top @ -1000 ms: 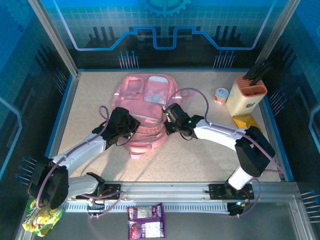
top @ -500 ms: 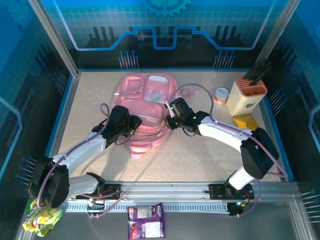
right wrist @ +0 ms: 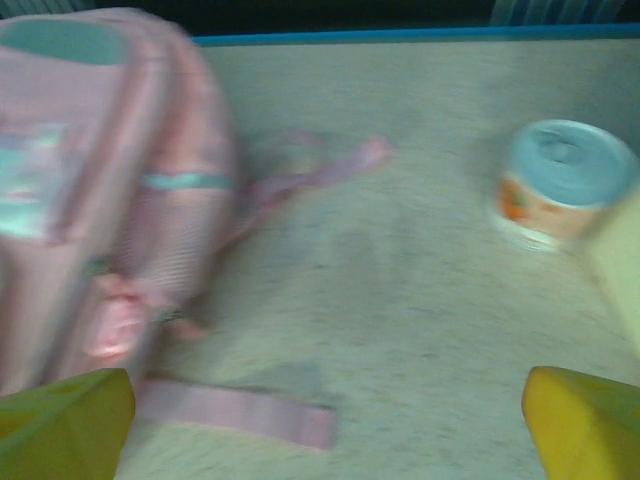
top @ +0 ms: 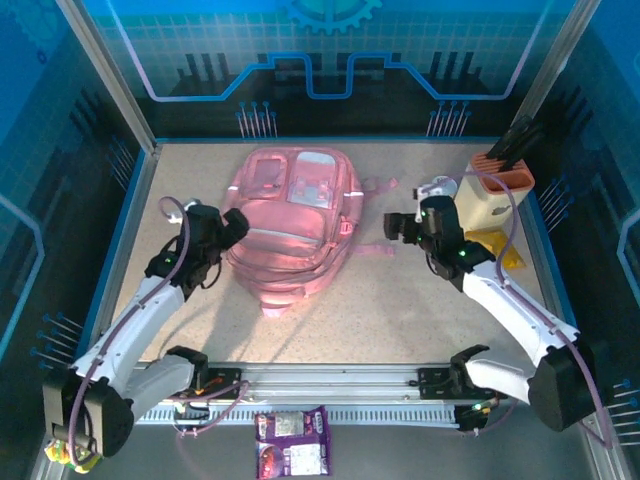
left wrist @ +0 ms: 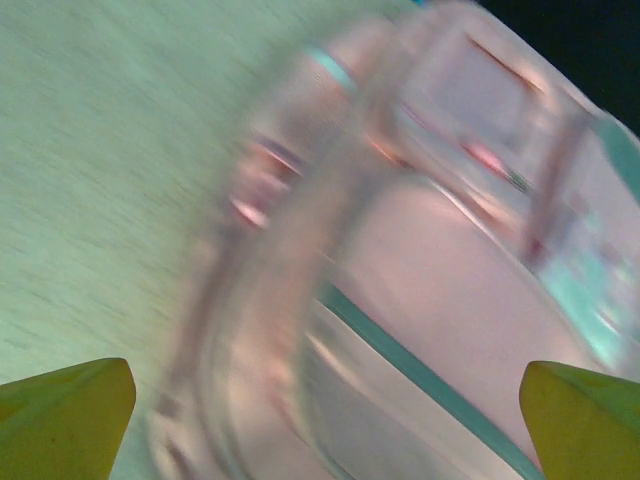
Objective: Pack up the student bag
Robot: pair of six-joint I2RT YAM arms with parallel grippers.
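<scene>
- student bag (top: 290,235) lies flat at mid-table, front pockets up, straps trailing off its right side onto the table (top: 400,310).
- left gripper (top: 230,226) sits just off the bag's left edge. Jaws are wide apart with nothing between them; the left wrist view shows blurred bag fabric and bare table ahead.
- right gripper (top: 393,228) is clear of the bag's right side, over bare table. It's also spread wide and empty.
- small blue-lidded jar (right wrist: 560,185) stands near the right gripper, beside the orange and cream holder (top: 495,195). A purple packet (top: 292,440) lies off the table at the near rail.
- My read: both arms are free of the bag, so we're between handling the bag and loading it. Nothing looks packed yet.
- Can't tell whether the main zip is open; the wrist views are too smeared.
- Next move probably needs an opening held apart by one arm while the other fetches an item. The jar is the closest candidate for the right arm.
- Risk: soft fabric collapses shut once let go.
</scene>
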